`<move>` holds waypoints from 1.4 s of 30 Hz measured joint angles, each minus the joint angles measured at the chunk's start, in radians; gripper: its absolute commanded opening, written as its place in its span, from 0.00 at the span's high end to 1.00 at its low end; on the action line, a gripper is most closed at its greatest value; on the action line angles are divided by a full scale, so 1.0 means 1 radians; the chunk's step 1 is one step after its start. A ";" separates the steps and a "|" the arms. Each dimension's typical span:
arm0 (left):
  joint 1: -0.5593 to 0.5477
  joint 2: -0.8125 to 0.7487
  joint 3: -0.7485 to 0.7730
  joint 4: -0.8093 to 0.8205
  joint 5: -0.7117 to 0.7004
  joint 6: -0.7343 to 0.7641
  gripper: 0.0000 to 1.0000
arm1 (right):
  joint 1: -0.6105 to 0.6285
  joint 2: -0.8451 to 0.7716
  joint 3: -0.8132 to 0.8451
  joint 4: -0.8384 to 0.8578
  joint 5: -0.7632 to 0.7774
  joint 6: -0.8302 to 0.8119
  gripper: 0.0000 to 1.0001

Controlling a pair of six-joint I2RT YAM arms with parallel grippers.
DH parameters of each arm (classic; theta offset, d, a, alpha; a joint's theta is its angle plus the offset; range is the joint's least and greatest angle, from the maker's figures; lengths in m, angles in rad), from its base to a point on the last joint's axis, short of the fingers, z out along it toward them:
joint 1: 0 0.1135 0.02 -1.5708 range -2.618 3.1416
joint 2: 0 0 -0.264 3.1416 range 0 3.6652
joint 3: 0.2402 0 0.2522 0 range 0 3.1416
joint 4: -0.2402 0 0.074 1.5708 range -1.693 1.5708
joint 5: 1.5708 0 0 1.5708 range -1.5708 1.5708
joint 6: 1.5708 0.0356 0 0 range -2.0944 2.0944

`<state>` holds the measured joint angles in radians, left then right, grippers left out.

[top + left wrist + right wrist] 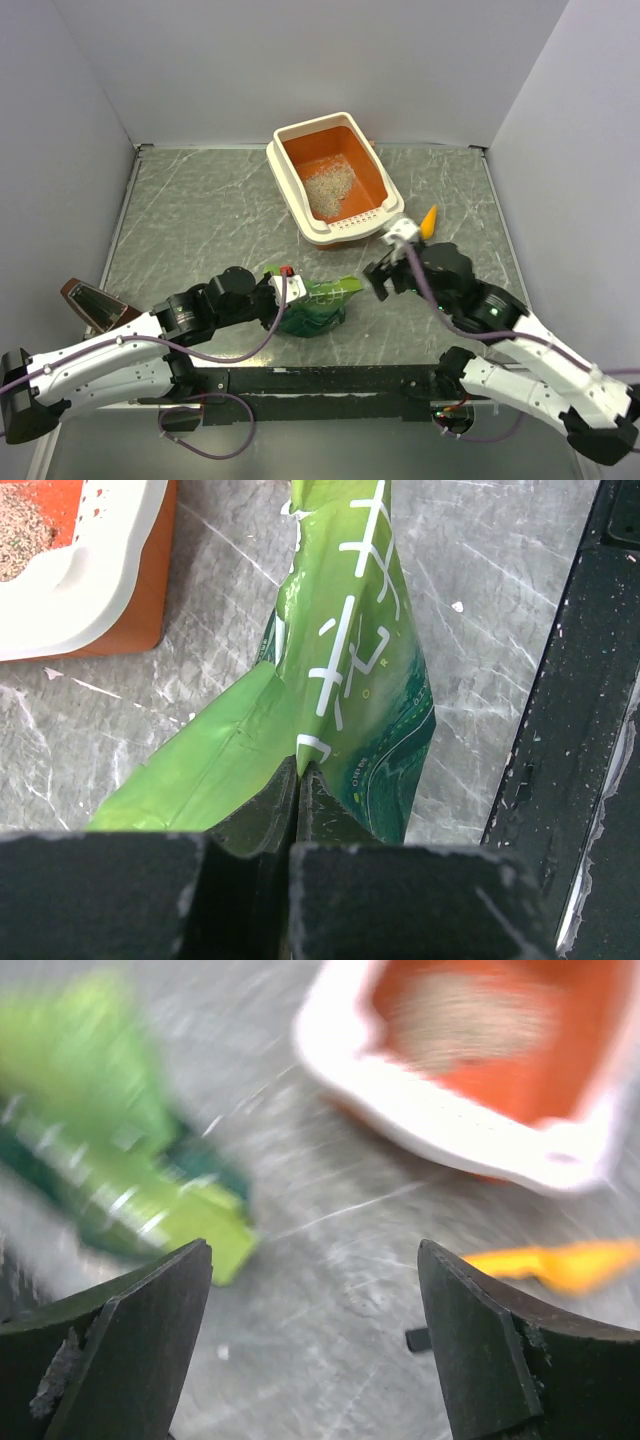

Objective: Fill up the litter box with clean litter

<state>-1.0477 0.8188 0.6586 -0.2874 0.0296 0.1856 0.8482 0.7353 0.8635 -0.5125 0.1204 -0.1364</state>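
The litter box (345, 229) is set at the far middle of a grey marbled table (200, 220), which is enclosed by pale walls (300, 60) on three sides. One small pile of clean litter (330, 188) is seen inside it (much orange floor shows around it). One green bag (315, 308) is pinched in the closed left gripper (300, 780) near the front edge. The right gripper (315, 1250) is spread wide, holding nothing, near one orange scoop (429, 221). Open tabletop lies between bag and box.

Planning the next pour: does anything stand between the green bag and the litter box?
Nothing visible does. Only bare table lies between the bag, pinched in the left gripper, and the litter box. The open right gripper hangs just right of that path; the scoop lies further right.
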 measured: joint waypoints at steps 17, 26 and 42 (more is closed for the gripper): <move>0.000 -0.005 -0.004 0.006 0.000 -0.019 0.99 | -0.563 0.104 -0.175 -0.101 0.110 0.738 0.37; 0.000 -0.005 -0.004 0.006 0.000 -0.027 0.99 | -0.811 0.100 -0.396 0.038 -0.037 0.857 0.50; 0.000 0.004 -0.004 0.013 0.008 -0.042 0.99 | -0.908 0.229 -0.498 0.359 -0.133 0.869 0.57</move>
<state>-1.0473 0.8230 0.6548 -0.2745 0.0372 0.1436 -0.0597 0.9638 0.3653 -0.1535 -0.0128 0.7322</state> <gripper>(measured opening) 0.029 0.455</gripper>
